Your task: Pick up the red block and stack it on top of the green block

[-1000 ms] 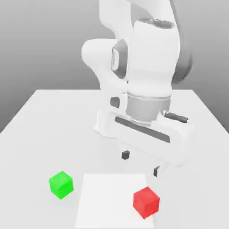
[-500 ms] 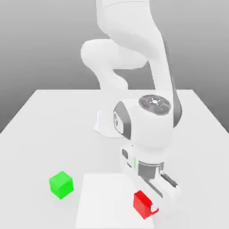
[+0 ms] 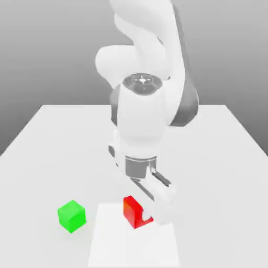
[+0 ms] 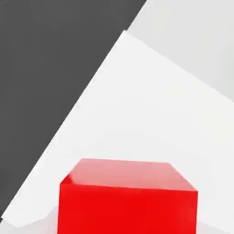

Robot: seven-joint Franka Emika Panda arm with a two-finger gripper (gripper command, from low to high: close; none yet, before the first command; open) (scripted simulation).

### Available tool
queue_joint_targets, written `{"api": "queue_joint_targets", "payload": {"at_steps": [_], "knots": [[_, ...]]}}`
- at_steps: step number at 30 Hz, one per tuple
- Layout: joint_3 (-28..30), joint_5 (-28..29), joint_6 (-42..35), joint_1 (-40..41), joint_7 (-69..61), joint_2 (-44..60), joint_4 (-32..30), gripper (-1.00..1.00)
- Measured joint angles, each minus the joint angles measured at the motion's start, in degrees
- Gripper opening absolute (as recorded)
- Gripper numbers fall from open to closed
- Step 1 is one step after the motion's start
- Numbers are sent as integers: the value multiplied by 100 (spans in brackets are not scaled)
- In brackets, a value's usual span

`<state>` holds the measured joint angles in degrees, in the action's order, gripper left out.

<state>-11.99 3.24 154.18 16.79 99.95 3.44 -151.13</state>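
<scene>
Red block: a second ago resting near the right corner of the pale mat in the exterior view; now further left and higher in that view, over the mat's upper middle, tucked against the hand.
Gripper: a second ago spread wide above the table behind the mat; now closed tight on the red block, fingers mostly hidden behind the block and the white hand body.
Arm: swung toward the exterior view's left since a second ago, wrist now pointing down over the mat.
Green block: unmoved, sitting on the table just off the mat's left edge in the exterior view, apart from the red block.
Mat: pale rectangle on the table, in the same place as before.
Exterior view alone: arm, green block, both blocks' spacing, whole tabletop.
Hand view alone: red block close up, top face and one side visible, with white surface behind it and a dark area beyond the table edge.
Look of the red block: plain bright-red cube, matte, unmarked, edges crisp, top face slightly lighter than the side.
</scene>
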Motion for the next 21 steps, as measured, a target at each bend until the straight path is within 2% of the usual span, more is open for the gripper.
{"api": "queue_joint_targets", "payload": {"at_steps": [11,17,18,21], "knots": [[688,-379,-175,1144,-2463,-762,-545,-100],[779,-170,780,1190,-2501,188,-548,-100],[799,-148,930,1171,-2488,345,-542,100],[799,-148,930,1171,-2488,345,-542,100]]}}
